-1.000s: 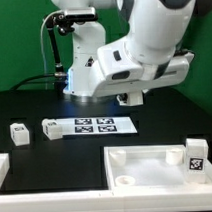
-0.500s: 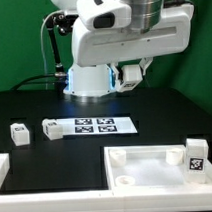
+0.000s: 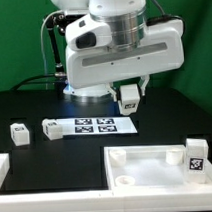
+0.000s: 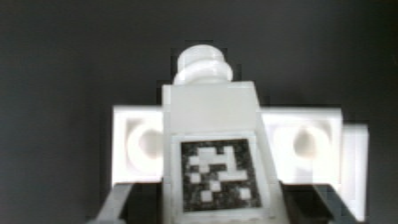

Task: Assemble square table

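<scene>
Fills the upper middle of the exterior view: arm (image 3: 116, 43), white and bulky, bent over the black table (image 3: 34, 102). Lies flat near the front, toward the exterior view's right: slab (image 3: 109, 154), rim up, a round recess showing at its near-left corner. Lies farther back, mid-table: marker board (image 3: 90, 124), thin and flat. Sits at the front on the exterior view's left, cut by the frame: rail (image 3: 1, 169). Hangs in the air, in that picture over the marker board's right end and well apart from the slab: gripper (image 3: 128, 101), fingers set narrow and clamped on the held leg (image 3: 127, 94). Shows in the wrist view as a white block, tag toward the camera, round peg at the far end: held leg (image 4: 215, 125), pinched from both sides. Behind it there, a pale blurred shape; cannot tell what. Stands upright at the slab's right end, tag toward the camera: right leg (image 3: 197, 157). Rests just beside the marker board's left end: mid leg (image 3: 53, 128). Rests farther left, near it yet apart: left leg (image 3: 18, 134).
</scene>
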Tool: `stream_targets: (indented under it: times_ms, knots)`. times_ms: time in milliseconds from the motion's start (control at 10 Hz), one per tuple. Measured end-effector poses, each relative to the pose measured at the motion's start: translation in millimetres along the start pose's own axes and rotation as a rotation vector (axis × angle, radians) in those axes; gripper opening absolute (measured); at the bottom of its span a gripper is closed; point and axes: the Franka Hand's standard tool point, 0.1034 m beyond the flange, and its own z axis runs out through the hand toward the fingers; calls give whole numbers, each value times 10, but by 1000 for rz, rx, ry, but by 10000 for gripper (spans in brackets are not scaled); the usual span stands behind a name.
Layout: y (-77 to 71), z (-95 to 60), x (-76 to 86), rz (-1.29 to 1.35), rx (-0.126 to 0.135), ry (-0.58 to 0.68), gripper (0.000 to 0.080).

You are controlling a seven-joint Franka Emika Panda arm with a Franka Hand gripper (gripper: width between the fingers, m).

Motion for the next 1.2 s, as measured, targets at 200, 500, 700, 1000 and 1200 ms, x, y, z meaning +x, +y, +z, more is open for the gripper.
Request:
stream_targets:
  times_ms: [200, 500, 700, 1000, 1200]
  knots:
    - [11, -164, 199, -11, -36, 177, 291]
    - [168, -149, 213, -18, -100, 401, 290]
    - [349, -156, 228, -58, -183, 569, 291]
    - [384, -295, 496, -75, -269, 812, 291]
    - [353, -197, 544, -34, -228, 796, 291]
